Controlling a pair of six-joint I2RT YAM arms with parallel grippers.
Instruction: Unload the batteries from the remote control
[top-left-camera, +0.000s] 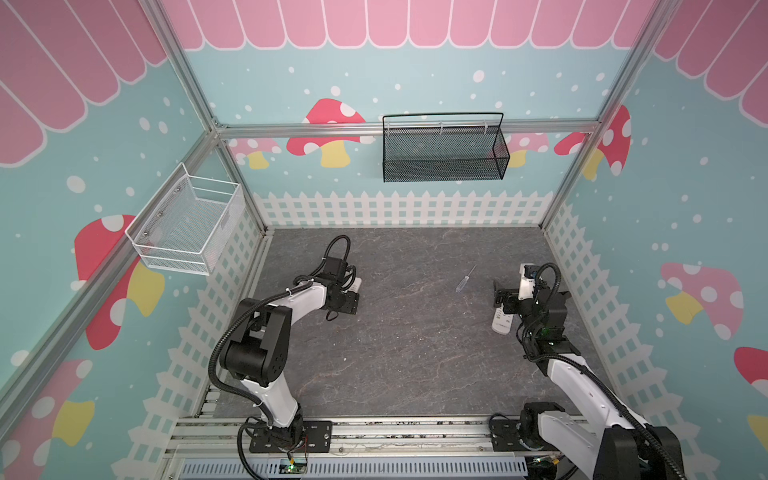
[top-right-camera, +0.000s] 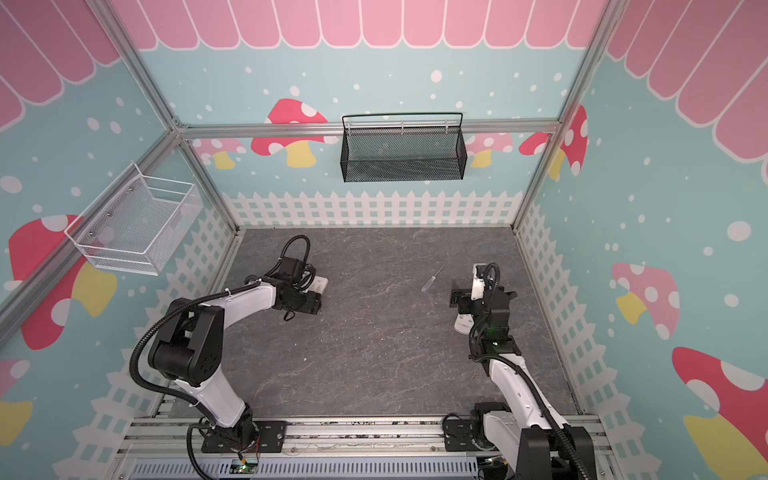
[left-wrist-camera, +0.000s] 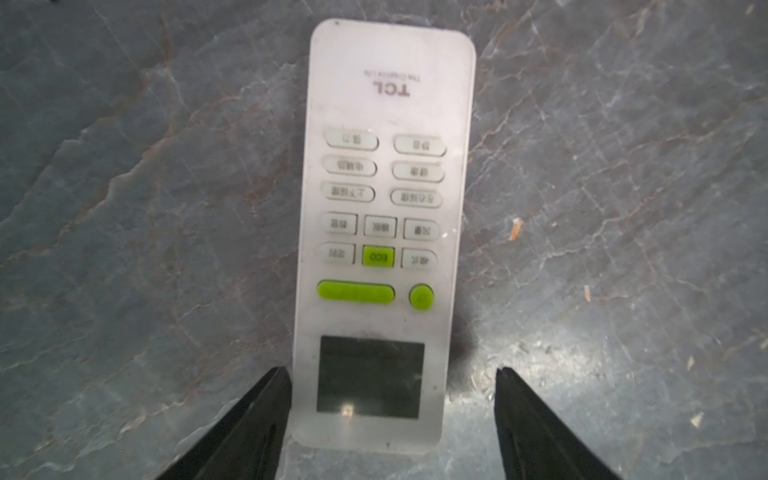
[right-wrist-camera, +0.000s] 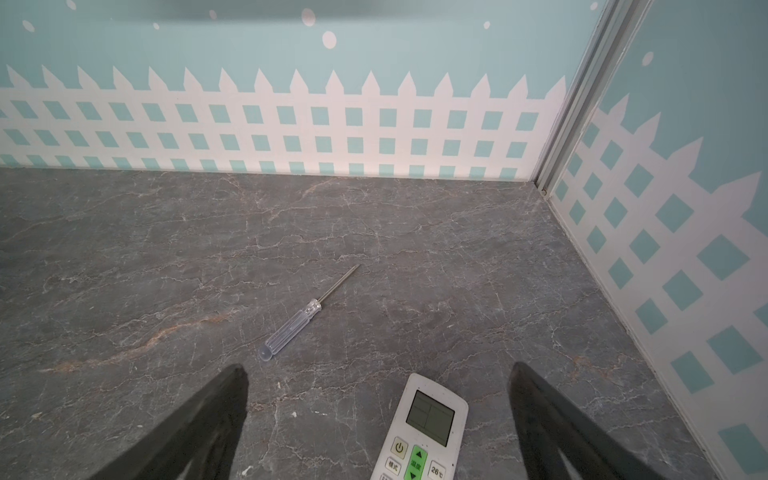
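A: Left side first. What's under the arm?
B: White TCL remote (left-wrist-camera: 386, 166), flat on the grey marbled table (left-wrist-camera: 124, 208), button side up. Its dark display (left-wrist-camera: 370, 374) is at the end nearest the wrist camera. In a top view only a corner of it (top-right-camera: 320, 284) shows past the wrist.
A: Left gripper?
B: Left gripper (left-wrist-camera: 392, 370) is down at the table, jaws apart, straddling the display end. One finger (left-wrist-camera: 257, 415) sits right at the remote's edge; touching or just beside, can't tell which. The opposite finger stands clear, with bare table between it and the casing. Not clamped on it.
A: Right side?
B: Right gripper (right-wrist-camera: 378, 368) is spread wide and holds nothing. A second remote (right-wrist-camera: 424, 432), white, lies face up on the table between the fingers, closer to one and touching neither. In both top views it pokes out from under the right wrist.
A: Anything else on the table?
B: Clear-handled screwdriver (right-wrist-camera: 303, 320), lying flat near the second remote, shaft pointing toward the back wall. Well apart from the TCL remote.
A: Batteries?
B: Hidden. Both remotes lie with their backs against the table; can't tell whether cells are inside.
A: Walls?
B: Black mesh basket (top-left-camera: 444, 149) on the back wall, white wire basket (top-left-camera: 187, 224) on the left wall.
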